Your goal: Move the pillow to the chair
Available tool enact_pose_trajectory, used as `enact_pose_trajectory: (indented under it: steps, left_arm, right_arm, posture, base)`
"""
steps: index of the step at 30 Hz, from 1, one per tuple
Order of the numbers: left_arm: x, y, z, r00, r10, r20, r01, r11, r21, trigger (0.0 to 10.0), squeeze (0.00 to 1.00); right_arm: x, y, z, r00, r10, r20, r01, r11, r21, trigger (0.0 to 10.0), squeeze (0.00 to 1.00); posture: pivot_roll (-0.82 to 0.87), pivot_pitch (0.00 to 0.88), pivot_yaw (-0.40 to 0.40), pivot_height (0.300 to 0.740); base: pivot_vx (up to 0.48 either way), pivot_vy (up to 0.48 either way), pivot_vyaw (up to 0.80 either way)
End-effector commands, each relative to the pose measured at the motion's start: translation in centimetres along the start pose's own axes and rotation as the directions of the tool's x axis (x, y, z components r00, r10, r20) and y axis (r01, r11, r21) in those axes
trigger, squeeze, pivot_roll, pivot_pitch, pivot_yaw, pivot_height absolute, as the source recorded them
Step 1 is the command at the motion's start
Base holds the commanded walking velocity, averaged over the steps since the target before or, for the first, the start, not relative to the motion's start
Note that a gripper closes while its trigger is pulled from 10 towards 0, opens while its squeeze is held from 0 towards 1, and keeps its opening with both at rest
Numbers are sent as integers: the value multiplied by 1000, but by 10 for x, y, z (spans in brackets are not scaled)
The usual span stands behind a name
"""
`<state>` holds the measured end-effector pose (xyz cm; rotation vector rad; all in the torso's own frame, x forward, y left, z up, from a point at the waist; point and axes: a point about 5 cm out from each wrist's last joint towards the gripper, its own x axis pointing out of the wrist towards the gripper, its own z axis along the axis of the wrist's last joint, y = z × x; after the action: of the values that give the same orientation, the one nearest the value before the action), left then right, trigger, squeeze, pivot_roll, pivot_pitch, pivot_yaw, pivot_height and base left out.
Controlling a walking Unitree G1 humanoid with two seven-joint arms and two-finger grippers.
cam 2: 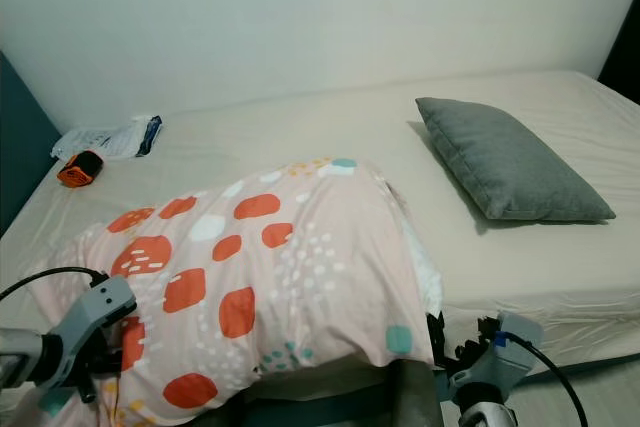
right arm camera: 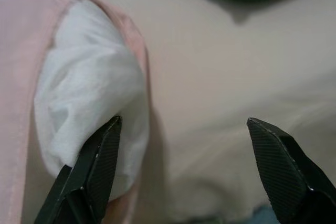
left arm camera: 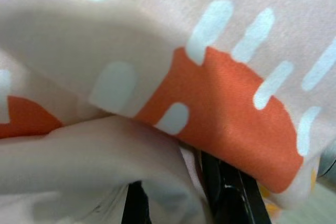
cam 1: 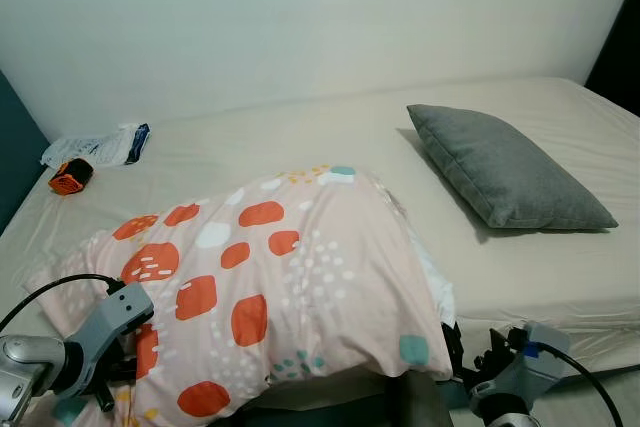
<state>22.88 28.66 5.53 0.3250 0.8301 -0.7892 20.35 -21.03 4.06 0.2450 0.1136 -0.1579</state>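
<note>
Now patterned pillow [cam 1: 260,287] clenched in left gripper [left arm camera: 184,192] jaws; right gripper [right arm camera: 184,166] jaws released, one finger touching its white end.

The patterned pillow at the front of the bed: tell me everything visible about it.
The pale pink fabric pillow with orange and white blotches lies bulging at the near edge of the beige bed. White inner stuffing pokes from its open right end. The left gripper is buried in its left folds; the right gripper, jaws open, has one finger against the stuffing.
</note>
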Motion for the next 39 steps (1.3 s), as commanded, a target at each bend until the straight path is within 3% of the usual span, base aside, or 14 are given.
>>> enact_pose_trajectory:
  steps: [1, 7, 8, 9, 10, 13, 14, 15, 16, 24, 29, 32, 35, 39]
  left_arm:
    - [10, -4, 8, 1000, -19, 25, 19, 1000, 15, 10000, 0]
    - [17, 0, 19, 995, 36, 90, -37, 999, 11, 10000, 0]
    - [21, 1, 26, 988, 60, 145, -58, 998, -18, 10000, 0]
    - [21, 1, 26, 988, 60, 145, -58, 998, -18, 10000, 0]
    - [26, 1, 35, 975, 84, 205, -74, 996, -54, 10000, 0]
    - [32, 0, 42, 961, 105, 256, -86, 993, -86, 10000, 0]
    - [38, -2, 49, 948, 127, 291, -98, 989, -111, 10000, 0]
    - [38, -2, 49, 948, 127, 291, -98, 989, -111, 10000, 0]
    - [50, -6, 57, 935, 163, 315, -127, 983, -132, 10000, 0]
    - [62, -12, 62, 921, 206, 331, -156, 973, -171, 10000, 0]
    - [63, -10, 60, 918, 241, 314, -190, 965, -183, 10000, 0]
    - [61, -5, 57, 910, 289, 298, -235, 950, -203, 10000, 0]
    - [59, -3, 56, 905, 305, 295, -250, 945, -211, 10000, 0]
    - [57, -2, 54, 902, 313, 297, -254, 942, -219, 10000, 0]
  right_arm:
    - [8, 8, 3, 1000, 24, 16, -23, 999, -44, 10000, 0]
    - [24, 14, 7, 998, 60, 27, -55, 989, -139, 10000, 0]
    - [31, 14, 9, 998, 50, 45, -44, 992, -122, 5451, 0]
    - [31, 14, 9, 998, 50, 45, -44, 992, -122, 5451, 0]
    - [41, 13, 10, 998, 12, 64, -5, 994, -110, 10000, 0]
    - [49, 16, 13, 996, 26, 81, -10, 981, -194, 10000, 0]
    - [59, 27, 17, 990, 102, 93, -56, 913, -404, 10000, 0]
    - [59, 27, 17, 990, 102, 93, -56, 913, -404, 10000, 0]
    - [69, 40, 26, 979, 158, 128, -55, 812, -581, 10000, 0]
    - [76, 43, 34, 966, 142, 215, 64, 675, -735, 10000, 0]
    - [71, 50, 30, 961, 203, 185, 3, 664, -748, 10000, 0]
    - [64, 32, 6, 996, 73, 59, -24, 803, -596, 10000, 0]
    - [50, 7, -12, 995, -101, 6, 87, 827, -556, 10000, 0]
    - [25, -15, -17, 969, -240, 66, 219, 692, -689, 10000, 0]
  posture:
    - [41, 0, 23, 562]
    - [43, 0, 21, 562]
    - [42, 0, 19, 562]
    - [42, 0, 19, 562]
    - [41, 0, 21, 562]
    - [43, 0, 21, 562]
    - [44, 0, 18, 562]
    - [44, 0, 18, 562]
    - [46, 0, 10, 562]
    - [49, 0, 4, 562]
    - [53, 0, -2, 562]
    - [56, 0, -8, 562]
    - [62, 0, -10, 562]
    - [55, 0, -3, 562]
  base:
    - [0, 0, 0]
    - [0, 0, 0]
    - [0, 0, 0]
    - [0, 0, 0]
    - [0, 0, 0]
    - [0, 0, 0]
    - [0, 0, 0]
    - [0, 0, 0]
    - [0, 0, 0]
    - [0, 0, 0]
    - [0, 0, 0]
    - [0, 0, 0]
    - [0, 0, 0]
    - [0, 0, 0]
